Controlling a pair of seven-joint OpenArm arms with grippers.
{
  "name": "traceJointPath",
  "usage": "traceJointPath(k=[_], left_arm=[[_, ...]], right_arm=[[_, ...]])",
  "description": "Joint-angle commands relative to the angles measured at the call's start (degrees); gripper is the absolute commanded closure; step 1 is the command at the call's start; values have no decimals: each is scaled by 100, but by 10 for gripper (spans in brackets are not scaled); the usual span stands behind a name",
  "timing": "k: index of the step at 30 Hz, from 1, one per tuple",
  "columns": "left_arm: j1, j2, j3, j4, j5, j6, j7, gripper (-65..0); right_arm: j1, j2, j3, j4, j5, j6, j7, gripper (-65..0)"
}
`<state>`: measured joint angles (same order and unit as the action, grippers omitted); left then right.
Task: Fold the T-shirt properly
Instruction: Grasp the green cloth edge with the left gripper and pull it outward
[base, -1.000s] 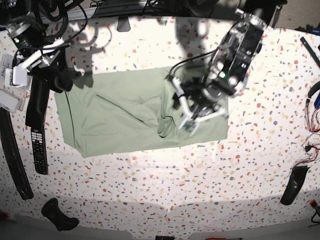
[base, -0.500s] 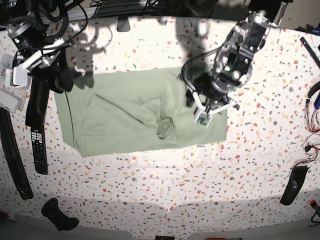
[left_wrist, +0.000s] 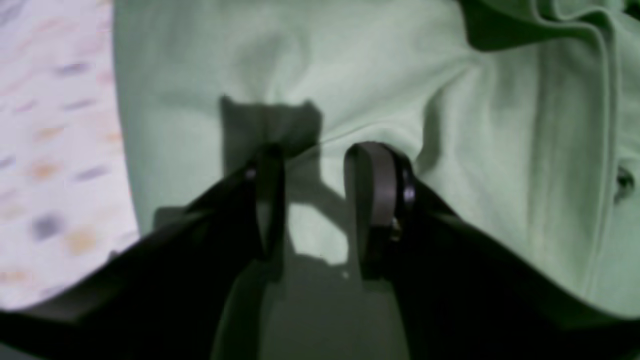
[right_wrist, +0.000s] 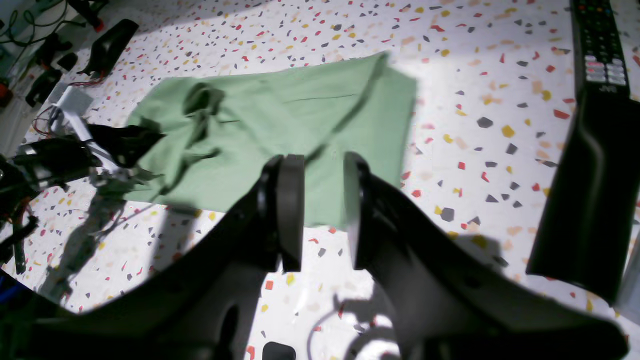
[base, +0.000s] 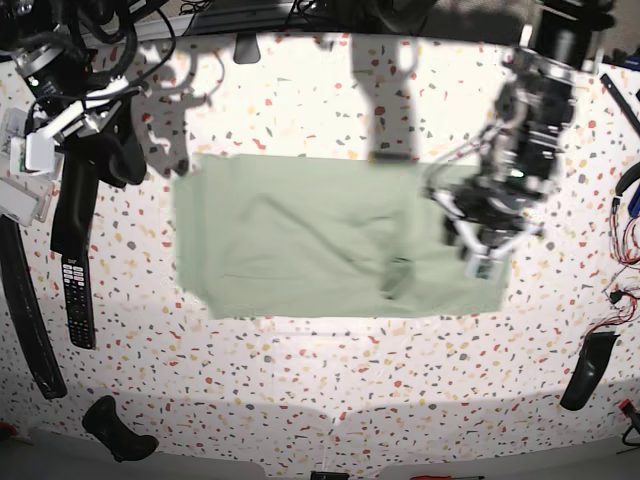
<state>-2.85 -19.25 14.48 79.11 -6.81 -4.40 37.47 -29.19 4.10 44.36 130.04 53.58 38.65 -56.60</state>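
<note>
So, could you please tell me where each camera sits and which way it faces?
Base: overhead, looking down at the table, the T-shirt and both arms.
Left wrist: on the left arm, facing down past the left hand at cloth.
Right wrist: on the right arm, looking past the right hand across the table.
All three show the T-shirt.

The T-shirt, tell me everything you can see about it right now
The T-shirt is a large pale sage-green piece of thin, soft cloth, lying on the speckled table as a rough, wide rectangle, already partly folded. Creases run across it, and a small bunched lump sits near its right part. In the base view, the left gripper is over its right end; the wrist view shows the jaws apart with fabric puckered at the tips. The right gripper is off the cloth.
</note>
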Motion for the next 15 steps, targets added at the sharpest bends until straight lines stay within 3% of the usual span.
traceJointPath(k=[1, 3, 9, 12, 15], left_arm=[[66, -125, -11, -76, 208, 85, 564, -219], [85, -221, -11, -74, 37, 39, 616, -219], [109, -50, -9, 20, -271, -337, 710, -219], [109, 50, -9, 179, -275, -402, 748, -219], [109, 66, -9, 409, -304, -400, 793, -219]], right_arm=[[55, 50, 24, 76, 98, 57, 168, -126], [179, 52, 24, 76, -74, 57, 160, -148], [835, 59, 24, 74, -962, 55, 205, -364], [1095, 81, 24, 74, -1021, 55, 640, -390], [1327, 85, 22, 48, -1294, 52, 710, -390]])
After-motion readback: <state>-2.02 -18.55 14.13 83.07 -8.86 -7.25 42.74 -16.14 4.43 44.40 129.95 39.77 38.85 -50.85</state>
